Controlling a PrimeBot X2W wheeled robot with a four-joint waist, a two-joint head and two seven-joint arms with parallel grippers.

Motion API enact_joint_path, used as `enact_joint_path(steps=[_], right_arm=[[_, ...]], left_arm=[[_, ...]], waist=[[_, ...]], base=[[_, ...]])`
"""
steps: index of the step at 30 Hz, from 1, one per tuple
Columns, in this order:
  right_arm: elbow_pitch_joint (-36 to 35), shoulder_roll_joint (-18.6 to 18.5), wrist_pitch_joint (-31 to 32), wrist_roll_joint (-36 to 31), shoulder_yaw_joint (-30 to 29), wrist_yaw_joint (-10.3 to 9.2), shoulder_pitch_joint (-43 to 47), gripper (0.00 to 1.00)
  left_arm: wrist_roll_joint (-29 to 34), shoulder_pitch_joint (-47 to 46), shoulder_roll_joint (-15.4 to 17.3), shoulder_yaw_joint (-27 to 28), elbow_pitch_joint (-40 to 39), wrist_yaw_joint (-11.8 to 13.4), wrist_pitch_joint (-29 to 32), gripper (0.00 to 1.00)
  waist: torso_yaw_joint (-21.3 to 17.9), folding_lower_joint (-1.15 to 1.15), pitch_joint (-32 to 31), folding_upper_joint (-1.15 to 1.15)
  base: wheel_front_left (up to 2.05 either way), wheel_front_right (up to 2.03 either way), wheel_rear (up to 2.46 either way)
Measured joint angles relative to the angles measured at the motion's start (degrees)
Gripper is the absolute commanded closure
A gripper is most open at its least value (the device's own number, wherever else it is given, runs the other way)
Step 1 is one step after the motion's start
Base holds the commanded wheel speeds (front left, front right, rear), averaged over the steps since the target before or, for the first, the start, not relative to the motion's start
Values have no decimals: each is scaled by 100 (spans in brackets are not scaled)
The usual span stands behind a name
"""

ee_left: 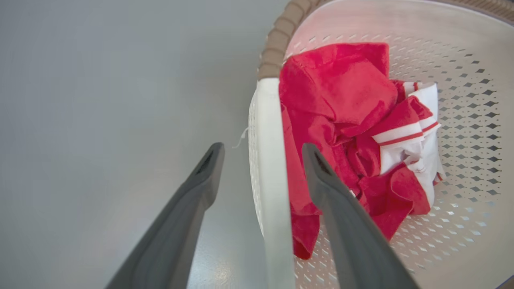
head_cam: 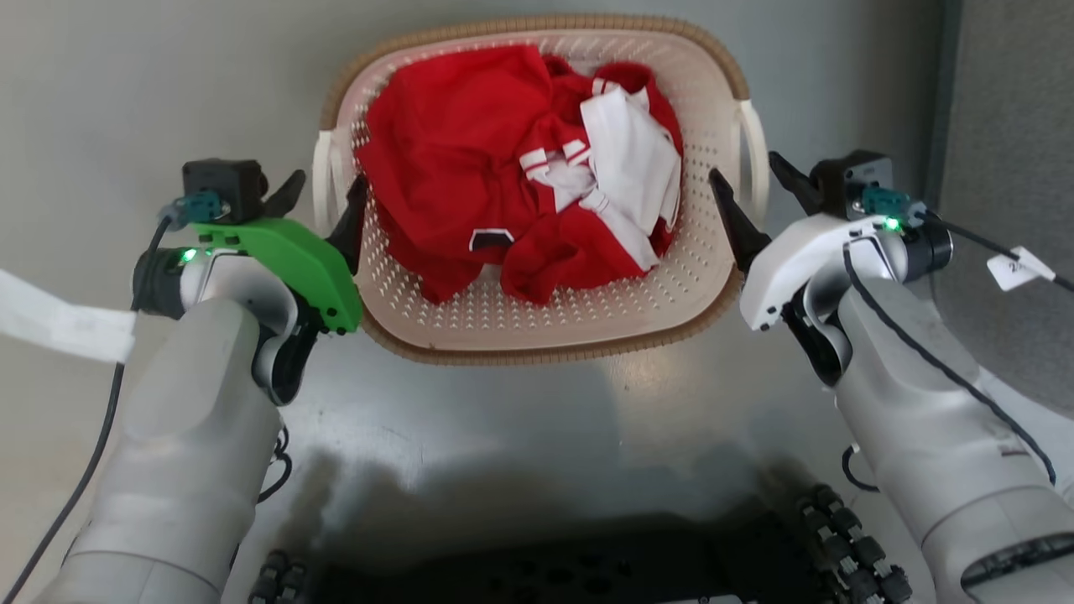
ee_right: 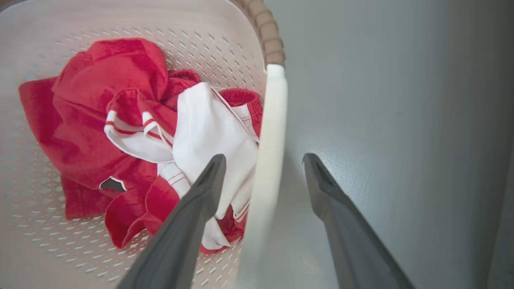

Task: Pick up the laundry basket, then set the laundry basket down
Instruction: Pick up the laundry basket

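Observation:
The laundry basket, cream perforated plastic with a brown woven-look rim, stands on the grey floor in front of me with red and white clothes inside. My left gripper is open and straddles the basket's left white handle, one finger inside the basket and one outside. In the left wrist view the handle runs between the left gripper's fingers without being pinched. My right gripper is open astride the right handle. In the right wrist view that handle lies between the right gripper's fingers.
A white strip sticks out from the left arm's cable at the far left. A darker grey panel stands close to the right of the basket. My dark base is at the bottom edge. A white tag hangs from the right arm's cable.

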Motion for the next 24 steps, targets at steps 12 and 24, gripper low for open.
enact_joint_path(steps=[12,24], right_arm=[[581,41,-32,255,166,30,-497,100],[920,125,-154,560,319,-2,-581,100]], left_arm=[[-456,-337,-69,-463,333,-20,75,100],[-756,-396,-114,-891,605,14,-15,100]], waist=[[49,0,460,0],[44,-1,250,0]], base=[[0,0,0],[0,0,0]])
